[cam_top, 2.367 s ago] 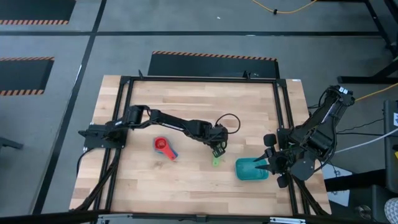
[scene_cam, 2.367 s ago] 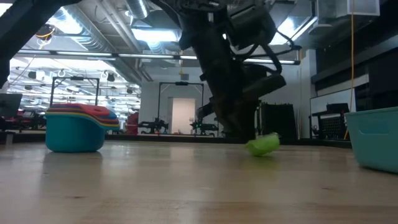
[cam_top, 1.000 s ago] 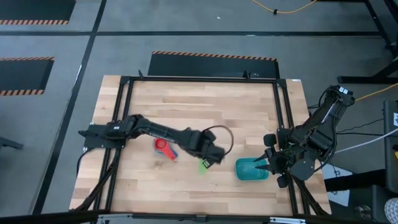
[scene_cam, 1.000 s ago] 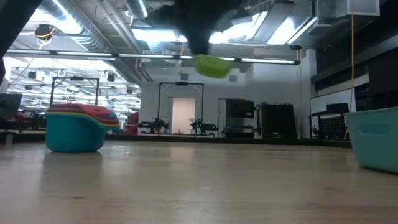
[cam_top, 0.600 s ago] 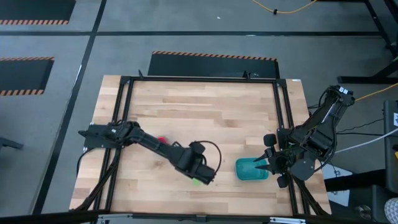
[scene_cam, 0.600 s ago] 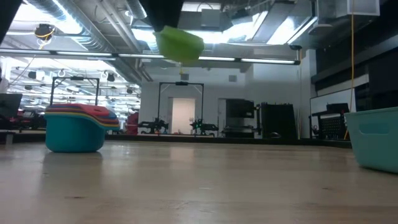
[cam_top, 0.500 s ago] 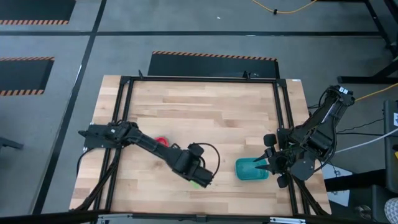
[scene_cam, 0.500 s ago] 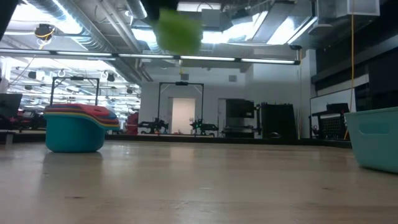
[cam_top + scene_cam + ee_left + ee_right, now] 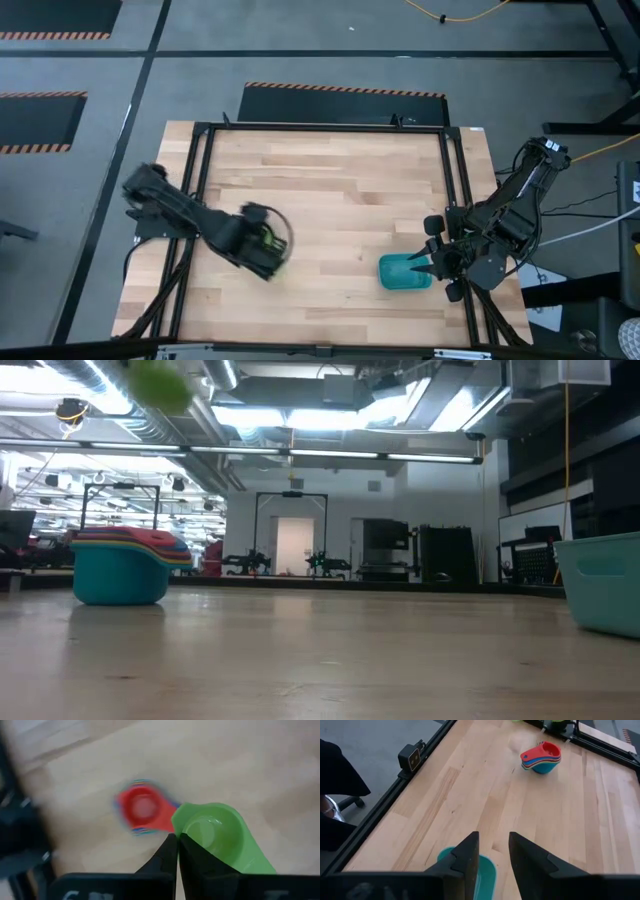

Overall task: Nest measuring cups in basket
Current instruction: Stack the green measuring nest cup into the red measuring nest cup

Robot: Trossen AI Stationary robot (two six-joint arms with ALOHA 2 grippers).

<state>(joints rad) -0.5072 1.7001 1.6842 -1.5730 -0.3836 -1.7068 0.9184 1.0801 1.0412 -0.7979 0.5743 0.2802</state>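
One cup in transit: the green measuring cup (image 9: pixel 215 837) is pinched by its rim between the pressed-together fingers of the left gripper (image 9: pixel 176 845), held up off the table (image 9: pixel 340 180), above the nested stack of cups (image 9: pixel 142 809). In the low view the green cup (image 9: pixel 160 382) hangs high, over the stack (image 9: pixel 130 565). Stack has red on top, a light blue cup at the bottom, standing on the table's left part, well apart from the teal basket (image 9: pixel 403 272).

Step in hand, as judged: carrying green to the stack. Next move calls for lining the cup's bowl over the red one, handle roughly matched, then lowering before letting go. Stack is not yet in the basket.

Right gripper (image 9: pixel 492 851) waits high above the table near the basket, fingers a little parted, nothing between them.

No brands, labels or legible writing visible on cups, basket or table
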